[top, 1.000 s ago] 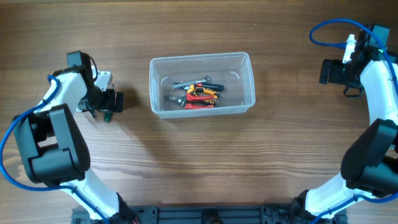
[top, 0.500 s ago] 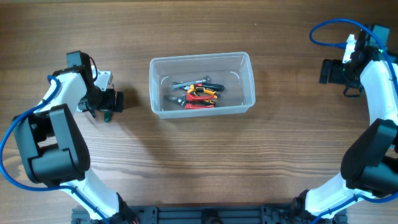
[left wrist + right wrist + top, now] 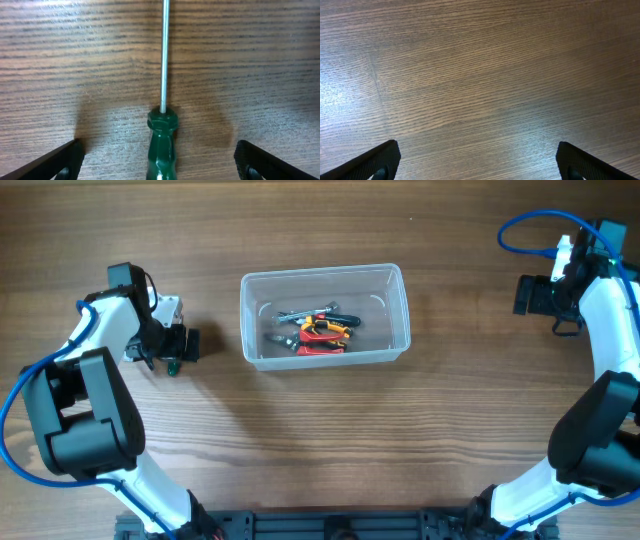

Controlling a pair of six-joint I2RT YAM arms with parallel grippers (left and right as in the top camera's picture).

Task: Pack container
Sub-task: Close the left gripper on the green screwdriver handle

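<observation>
Nothing has moved: left gripper (image 3: 159, 159) stays open astride the green screwdriver (image 3: 163, 90); close squarely on its handle before lifting.

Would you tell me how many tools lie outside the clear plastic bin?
1: a green-handled screwdriver left of the bin, under the open left pincer; others might be hidden.

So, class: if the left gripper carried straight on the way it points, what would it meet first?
The left gripper would probably meet the green screwdriver handle first, lying midway between its open fingers; the fingers would reach the wooden table either side. Depth is unclear.
</observation>
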